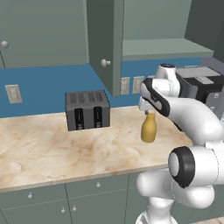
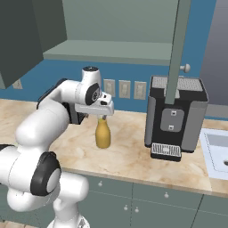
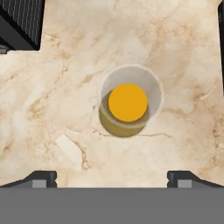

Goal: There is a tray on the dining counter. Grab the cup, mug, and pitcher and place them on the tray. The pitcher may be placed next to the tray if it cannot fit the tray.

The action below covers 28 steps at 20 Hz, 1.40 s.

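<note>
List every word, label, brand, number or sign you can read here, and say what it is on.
None: no readable text anywhere.
The pitcher, toaster, coffee machine and wall outlets are all plain, with no lettering or markings.

Amber pitcher upright on the marble-patterned counter

The pitcher [image 1: 148, 128] is a mustard-yellow, bottle-shaped carafe with a rounded body, a narrow neck and a paler top, and it stands upright on the beige marble-patterned countertop [image 1: 43, 148]. In the hand view, looking straight down, its round orange top [image 3: 127, 102] sits just right of and above centre, toward 2 o'clock. In the right base view the pitcher [image 2: 103, 133] stands at about 9 o'clock from centre.
</note>
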{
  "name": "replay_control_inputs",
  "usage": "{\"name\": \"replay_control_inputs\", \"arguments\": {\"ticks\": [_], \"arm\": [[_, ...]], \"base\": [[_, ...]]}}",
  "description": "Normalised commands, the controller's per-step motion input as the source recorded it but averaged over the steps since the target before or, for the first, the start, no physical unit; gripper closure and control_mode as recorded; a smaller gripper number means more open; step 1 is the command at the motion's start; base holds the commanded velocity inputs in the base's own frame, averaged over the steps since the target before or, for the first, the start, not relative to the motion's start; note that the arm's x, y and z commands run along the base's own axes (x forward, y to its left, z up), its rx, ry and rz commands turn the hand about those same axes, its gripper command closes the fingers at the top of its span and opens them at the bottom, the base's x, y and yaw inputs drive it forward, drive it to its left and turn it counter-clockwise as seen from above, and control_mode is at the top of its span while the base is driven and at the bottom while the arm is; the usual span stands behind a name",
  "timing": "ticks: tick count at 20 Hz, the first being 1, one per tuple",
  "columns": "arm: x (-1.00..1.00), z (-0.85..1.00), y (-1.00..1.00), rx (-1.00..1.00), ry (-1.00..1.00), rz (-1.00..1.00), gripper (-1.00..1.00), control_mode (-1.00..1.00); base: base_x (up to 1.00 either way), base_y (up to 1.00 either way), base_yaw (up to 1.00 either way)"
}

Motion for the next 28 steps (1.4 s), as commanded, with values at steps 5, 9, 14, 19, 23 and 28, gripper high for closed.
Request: {"name": "replay_control_inputs", "arguments": {"ticks": [5,9,14,19,23,28], "arm": [[0.16,-0.02,-0.09,0.0,0.0,0.0,-1.0,-1.0],[0.15,-0.05,-0.11,0.0,0.0,0.0,-1.0,-1.0],[0.16,-0.09,-0.04,0.0,0.0,0.0,-1.0,-1.0],[0.07,-0.11,0.0,0.0,0.0,0.0,-1.0,-1.0],[0.11,-0.09,0.0,0.0,0.0,0.0,-1.0,-1.0],[0.07,-0.08,0.0,0.0,0.0,0.0,-1.0,-1.0]], "base": [[0.0,0.0,0.0],[0.0,0.0,0.0],[0.0,0.0,0.0],[0.0,0.0,0.0],[0.0,0.0,0.0],[0.0,0.0,0.0]]}}
